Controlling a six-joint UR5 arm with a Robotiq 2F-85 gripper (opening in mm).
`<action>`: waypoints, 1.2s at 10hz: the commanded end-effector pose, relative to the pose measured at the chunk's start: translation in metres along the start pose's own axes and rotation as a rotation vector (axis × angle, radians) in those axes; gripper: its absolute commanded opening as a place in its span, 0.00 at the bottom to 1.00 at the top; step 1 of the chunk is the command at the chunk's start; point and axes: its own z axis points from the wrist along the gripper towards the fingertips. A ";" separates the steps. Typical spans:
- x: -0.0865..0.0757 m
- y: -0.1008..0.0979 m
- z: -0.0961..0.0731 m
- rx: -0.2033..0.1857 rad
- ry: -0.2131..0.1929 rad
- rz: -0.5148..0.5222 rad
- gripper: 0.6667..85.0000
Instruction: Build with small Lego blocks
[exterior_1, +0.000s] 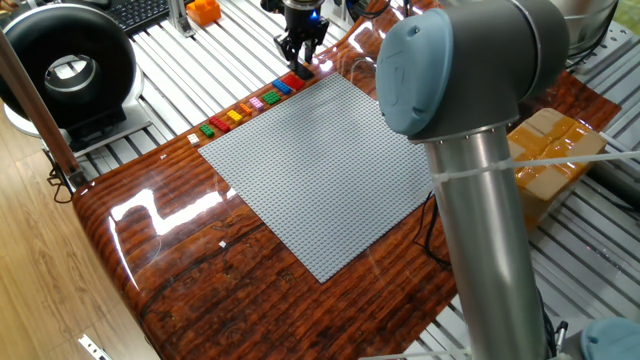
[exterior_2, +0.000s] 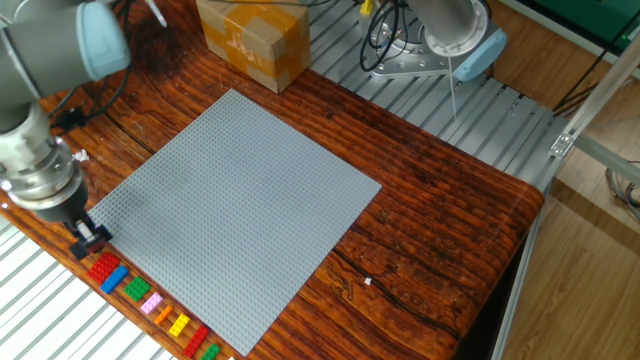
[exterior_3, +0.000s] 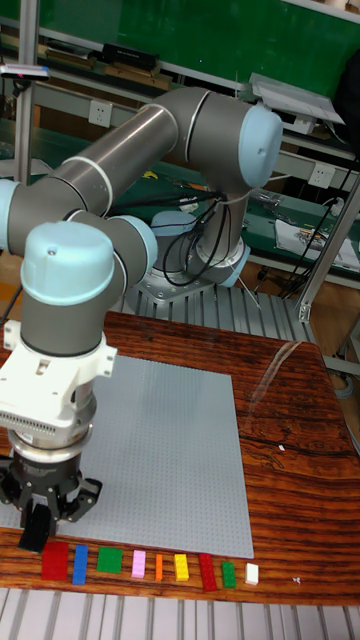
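Hard plastic, light and slick: red brick (exterior_3: 55, 561) at six o'clock under gripper (exterior_3: 33, 535); best pinched across long sides. Fingers closed.

We're in a robotics lab or workshop here: a UR5 arm (exterior_3: 150, 160) bolted to an aluminium-slat bench (exterior_1: 190, 75), cables trailing. Metal framing (exterior_3: 335, 250) and wall sockets (exterior_3: 97, 108) line the back, beneath a green board (exterior_3: 200, 30).
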 end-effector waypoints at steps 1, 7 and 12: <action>0.016 -0.007 0.003 -0.031 -0.015 0.002 0.00; 0.045 -0.009 0.019 -0.037 0.023 -0.132 0.00; 0.046 -0.011 0.026 -0.046 0.014 -0.148 0.00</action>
